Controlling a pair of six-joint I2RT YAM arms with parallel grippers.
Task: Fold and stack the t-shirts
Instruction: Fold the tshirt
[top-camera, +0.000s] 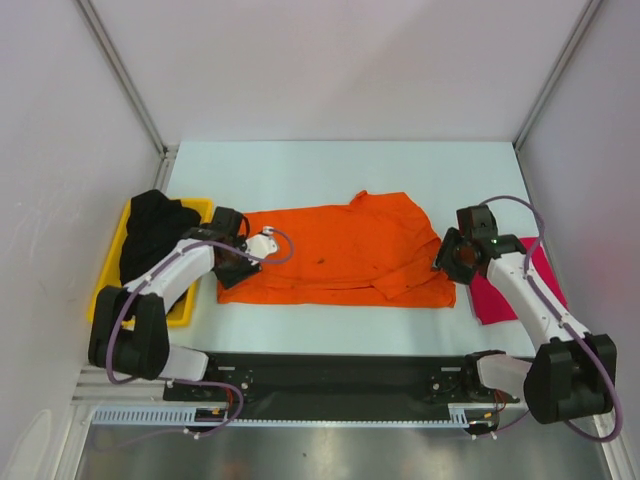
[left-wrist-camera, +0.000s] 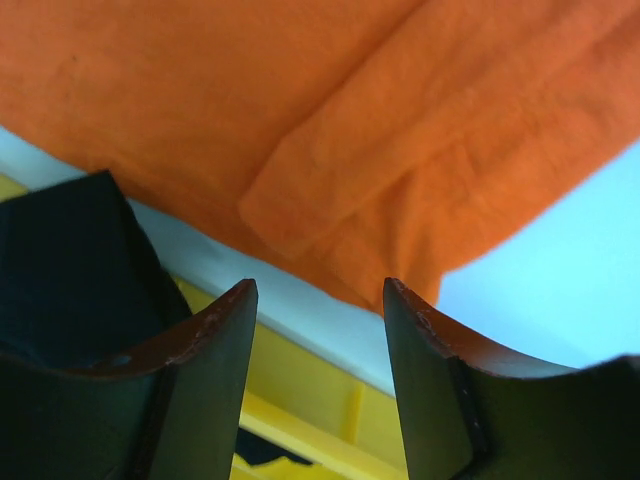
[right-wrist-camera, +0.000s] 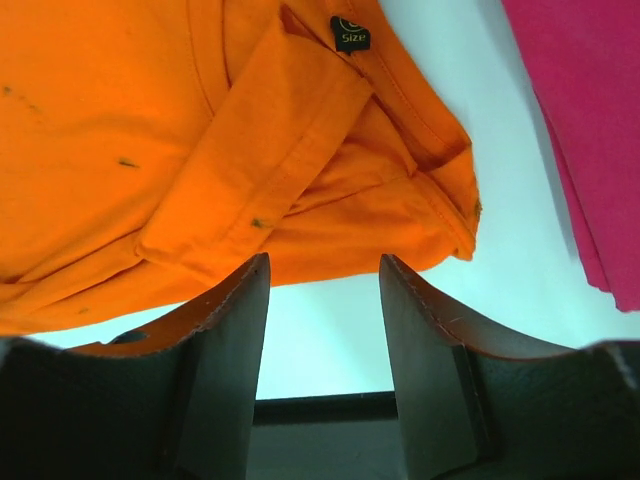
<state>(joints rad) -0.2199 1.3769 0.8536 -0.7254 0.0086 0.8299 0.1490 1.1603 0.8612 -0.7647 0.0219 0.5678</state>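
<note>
The orange t-shirt (top-camera: 340, 255) lies partly folded in the middle of the table, one sleeve flap turned over its right part; it also shows in the left wrist view (left-wrist-camera: 330, 130) and the right wrist view (right-wrist-camera: 200, 140). The black t-shirt (top-camera: 152, 228) lies bunched in the yellow tray (top-camera: 186, 304). The magenta-pink t-shirt (top-camera: 495, 298) lies at the right under my right arm, also in the right wrist view (right-wrist-camera: 590, 110). My left gripper (left-wrist-camera: 318, 300) is open and empty at the orange shirt's left edge. My right gripper (right-wrist-camera: 322, 275) is open and empty at its right edge.
The yellow tray's rim (left-wrist-camera: 330, 400) sits right beside the left gripper. White walls with metal posts enclose the table on three sides. A black rail (top-camera: 340, 372) with the arm bases runs along the near edge.
</note>
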